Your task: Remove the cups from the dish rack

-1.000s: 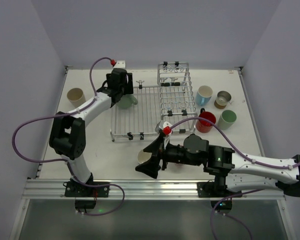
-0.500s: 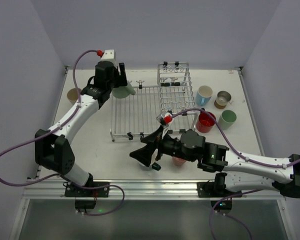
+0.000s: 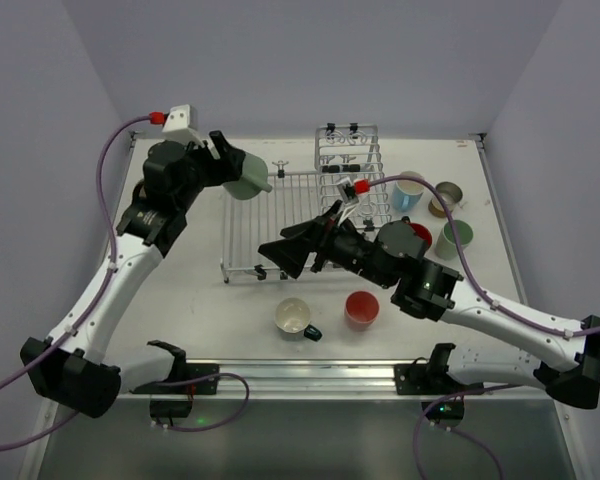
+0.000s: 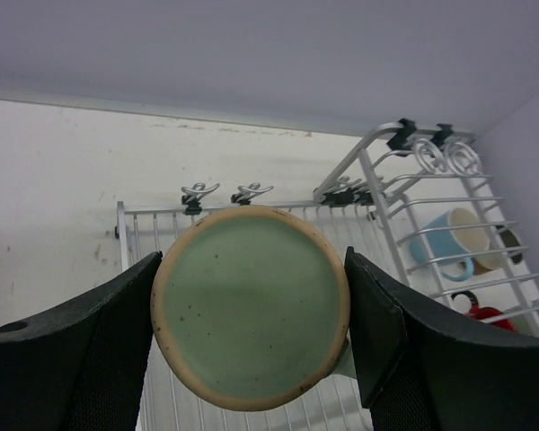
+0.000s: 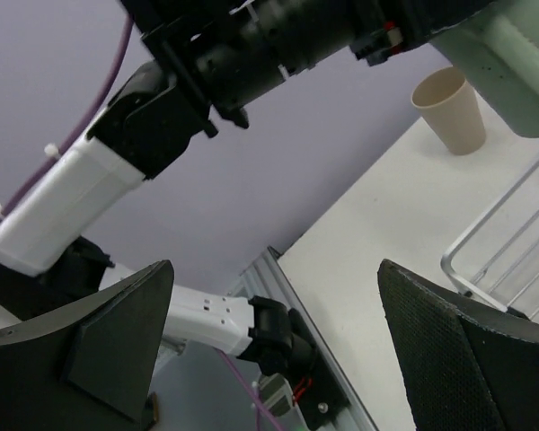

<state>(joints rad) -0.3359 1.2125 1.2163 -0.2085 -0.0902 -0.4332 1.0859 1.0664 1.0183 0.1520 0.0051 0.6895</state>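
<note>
My left gripper (image 3: 238, 175) is shut on a sage green mug (image 3: 252, 186) and holds it in the air over the back left corner of the dish rack (image 3: 270, 225). In the left wrist view the mug's round base (image 4: 251, 305) sits between both fingers. My right gripper (image 3: 280, 254) is open and empty, raised over the rack's front edge; its wrist view shows wide-apart fingers (image 5: 99, 350). A cream mug (image 3: 293, 316) and a pinkish-red cup (image 3: 361, 307) stand on the table in front of the rack.
Right of the rack's raised section (image 3: 350, 165) stand a light blue cup (image 3: 410, 190), a tan cup (image 3: 446, 197), a green cup (image 3: 455, 238) and a red cup (image 3: 417, 234), partly hidden by the right arm. A beige cup (image 5: 449, 109) stands at the far left.
My left arm has lifted the green mug up and to the left, off the rack. My right gripper has moved away from the cream mug on the table and risen toward the rack.
</note>
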